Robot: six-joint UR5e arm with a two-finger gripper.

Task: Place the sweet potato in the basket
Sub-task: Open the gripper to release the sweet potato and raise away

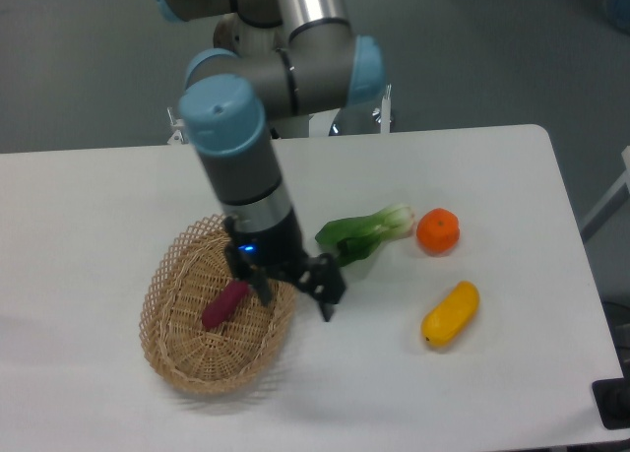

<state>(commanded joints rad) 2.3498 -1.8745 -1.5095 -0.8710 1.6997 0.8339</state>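
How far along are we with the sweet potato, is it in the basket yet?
Done: the dark reddish-purple sweet potato lies inside the tan woven wicker basket. In hand: nothing; the black two-finger gripper is open above the basket's right rim, apart from the tuber. Left: apparently nothing beyond clearing the arm away.
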